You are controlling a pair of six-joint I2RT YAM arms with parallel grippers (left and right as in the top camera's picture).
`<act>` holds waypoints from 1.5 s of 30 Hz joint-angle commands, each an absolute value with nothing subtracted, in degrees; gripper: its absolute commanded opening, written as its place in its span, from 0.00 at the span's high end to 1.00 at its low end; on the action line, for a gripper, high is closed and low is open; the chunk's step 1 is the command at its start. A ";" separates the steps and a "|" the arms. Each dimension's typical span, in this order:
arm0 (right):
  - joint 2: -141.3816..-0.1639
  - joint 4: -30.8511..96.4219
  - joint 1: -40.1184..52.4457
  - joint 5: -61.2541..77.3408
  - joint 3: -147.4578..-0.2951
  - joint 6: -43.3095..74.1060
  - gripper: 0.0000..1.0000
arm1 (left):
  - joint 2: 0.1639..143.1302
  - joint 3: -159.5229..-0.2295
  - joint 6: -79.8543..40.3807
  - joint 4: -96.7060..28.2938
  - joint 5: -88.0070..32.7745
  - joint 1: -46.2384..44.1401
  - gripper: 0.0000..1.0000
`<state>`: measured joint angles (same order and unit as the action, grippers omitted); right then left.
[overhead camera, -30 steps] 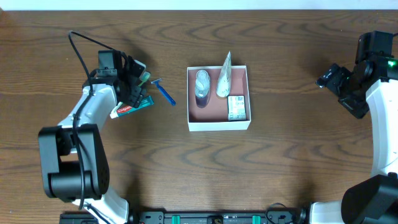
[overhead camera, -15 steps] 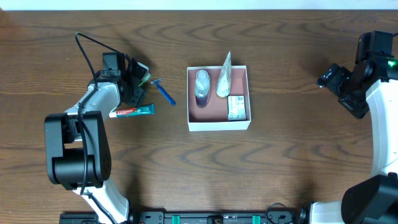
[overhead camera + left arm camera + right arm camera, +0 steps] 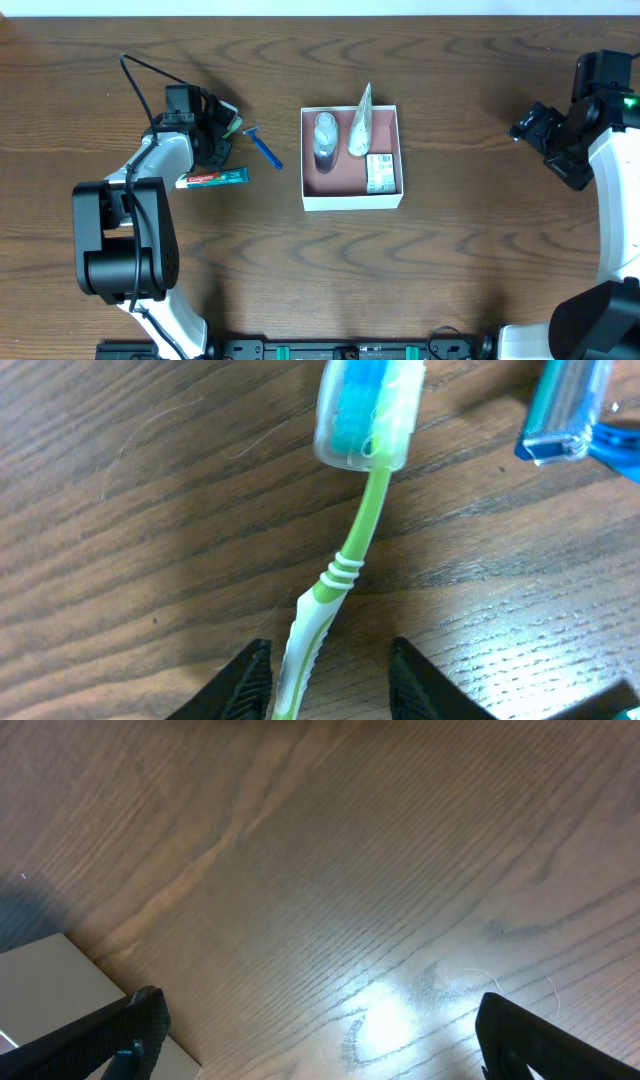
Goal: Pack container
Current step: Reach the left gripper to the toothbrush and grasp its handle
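Note:
The container (image 3: 352,201), a shallow white-walled box with a pinkish-brown floor, sits mid-table. It holds a clear bottle (image 3: 326,137), a white tube (image 3: 360,125) and a small packet (image 3: 379,172). A green toothbrush (image 3: 232,124) with a capped head lies on the table to its left. My left gripper (image 3: 218,135) straddles the toothbrush handle (image 3: 312,625). In the left wrist view the left gripper (image 3: 330,662) has one finger against the handle and a gap at the other. My right gripper (image 3: 527,127) hangs wide open at the far right, and that right gripper (image 3: 320,1030) holds nothing.
A blue razor (image 3: 265,148) lies just right of the toothbrush, its head (image 3: 565,410) close to the brush cap. A toothpaste tube (image 3: 212,178) lies in front of the left gripper. A flat white corner (image 3: 50,985) shows at the lower left of the right wrist view.
My left arm shifted off the toothpaste toward the toothbrush, and the toothpaste now lies level. The left jaws have narrowed around the handle. The right arm stayed still.

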<state>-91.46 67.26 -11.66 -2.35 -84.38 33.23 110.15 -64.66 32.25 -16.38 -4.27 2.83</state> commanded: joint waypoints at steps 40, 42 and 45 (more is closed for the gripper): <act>-91.09 67.29 -12.05 -2.76 -84.97 32.49 0.01 | 106.59 -65.14 24.84 -20.91 -16.27 7.53 0.94; -91.09 67.29 -12.05 -2.76 -84.97 32.49 0.01 | 104.62 -65.14 23.29 -21.02 -16.25 7.53 0.94; -91.09 67.29 -12.05 -2.76 -84.97 32.49 0.01 | 99.68 -65.19 19.99 -22.13 -16.27 7.42 0.94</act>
<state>-91.48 67.26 -11.66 -2.35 -84.38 33.23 105.41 -64.66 23.79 -21.23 -15.18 7.70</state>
